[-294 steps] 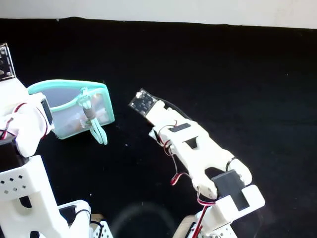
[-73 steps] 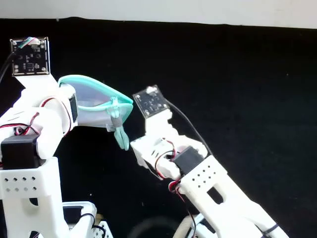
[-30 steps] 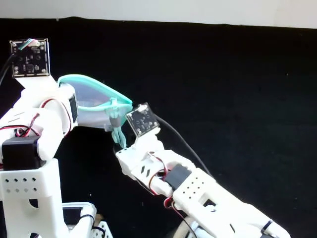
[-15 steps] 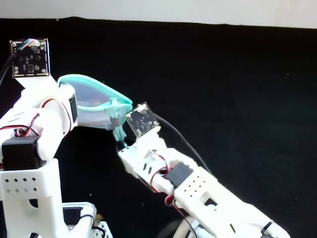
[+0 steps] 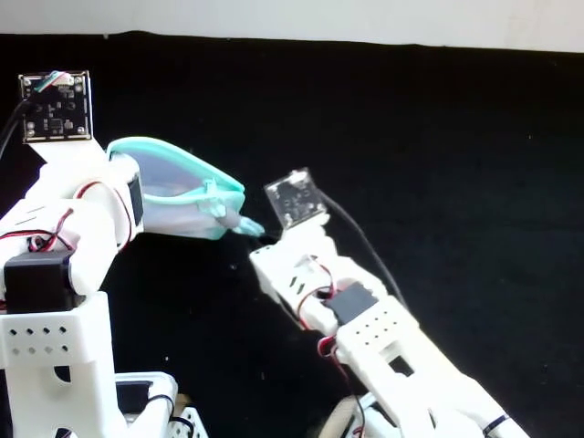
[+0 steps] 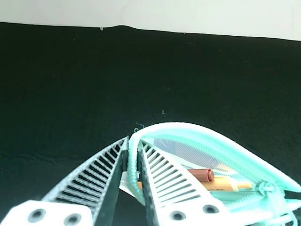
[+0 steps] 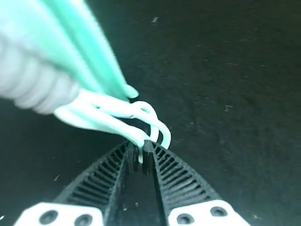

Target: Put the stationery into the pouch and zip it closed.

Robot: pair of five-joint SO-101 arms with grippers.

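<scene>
A black surface (image 5: 438, 137) runs back to a pale wall (image 5: 365, 18). From above, the mint pouch (image 5: 173, 182) is held off the surface at one end by the left arm, its mouth gaping. The right end effector (image 5: 260, 235) is at the other end, on the pull cord (image 5: 241, 224), which stretches sideways from the pouch.

From the left wrist, the left end effector (image 6: 133, 143) is pinched together on the pouch's rim. The stationery (image 6: 200, 175) lies inside: a brown-capped pen with an orange one beside it. The zip slider (image 6: 266, 188) sits at the far end of an open track.

From the right wrist, the fingers (image 7: 162, 165) are clamped on the looped cord, which runs taut to the pouch corner.

I'd say loading is done and zipping has barely started. Next the right arm must run the slider along the open track, by the look of it toward the left's grip, while the left holds firm. Pulling off-line would likely twist the pouch instead.
</scene>
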